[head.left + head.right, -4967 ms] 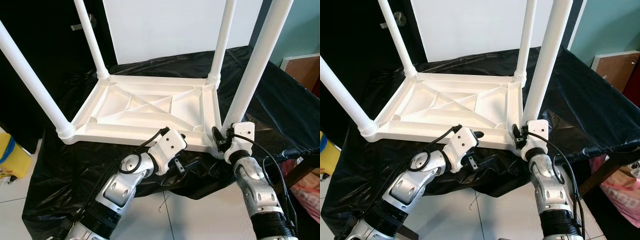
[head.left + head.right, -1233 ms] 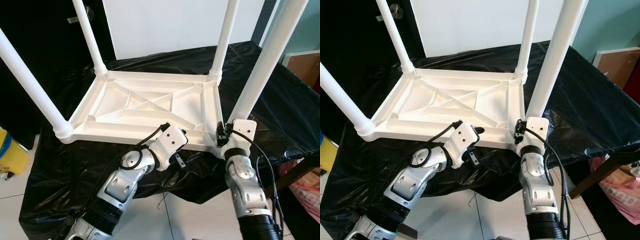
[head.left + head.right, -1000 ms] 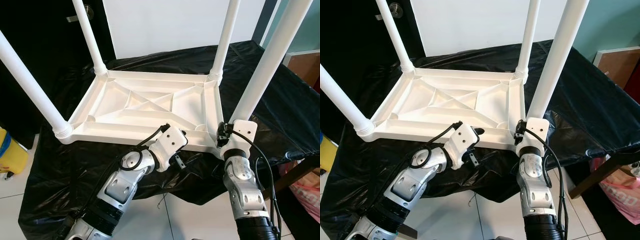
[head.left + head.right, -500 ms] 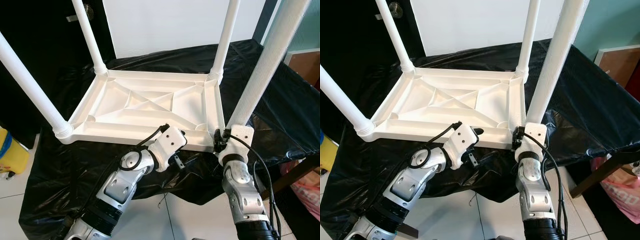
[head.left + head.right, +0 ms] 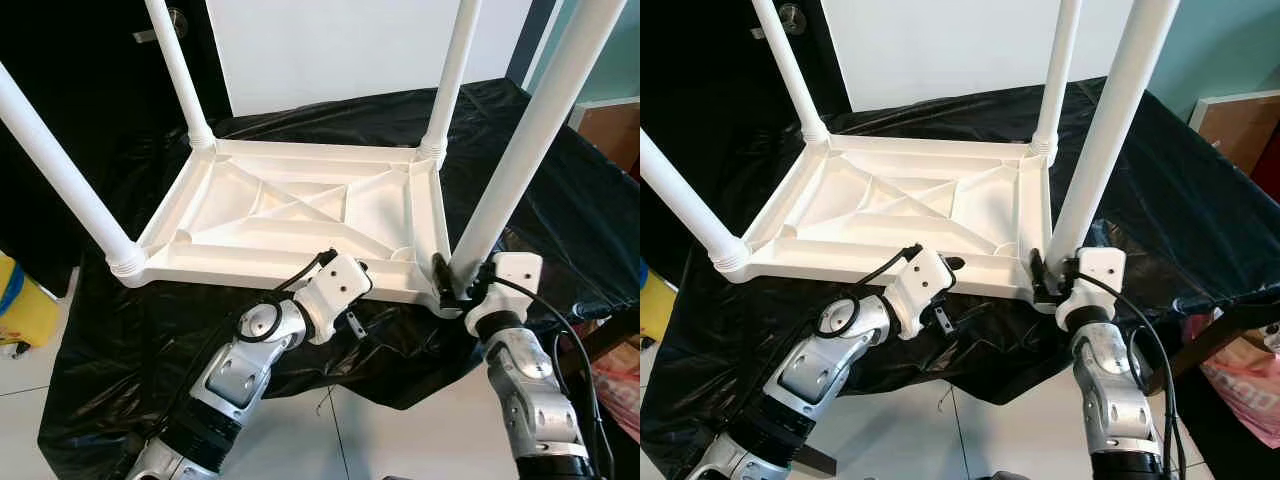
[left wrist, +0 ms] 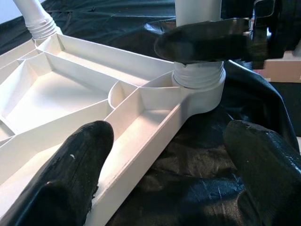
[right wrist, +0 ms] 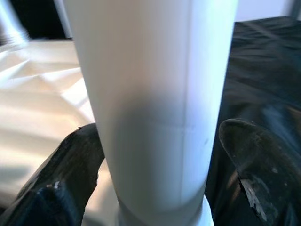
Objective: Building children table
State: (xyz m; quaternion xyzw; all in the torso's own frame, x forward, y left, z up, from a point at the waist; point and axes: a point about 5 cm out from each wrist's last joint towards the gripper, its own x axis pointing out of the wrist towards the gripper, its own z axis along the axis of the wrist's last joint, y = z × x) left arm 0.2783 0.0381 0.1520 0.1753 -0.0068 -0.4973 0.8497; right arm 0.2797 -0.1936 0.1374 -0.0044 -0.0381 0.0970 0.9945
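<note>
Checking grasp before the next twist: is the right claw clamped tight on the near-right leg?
No: in the right wrist view the right claw straddles the near-right leg, with a gap showing beside one of its fingers.

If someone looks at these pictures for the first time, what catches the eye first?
First, the white children table, lying upside down on a black sheet with four legs pointing up. Next, the right gripper, its fingers either side of the near right leg, and the left gripper, open at the table's near edge.

A small white plastic table [image 5: 300,215] is laid upside down on a black sheet [image 5: 560,190]. Four round white legs [image 5: 520,150] are stood straight up at its corners.
</note>
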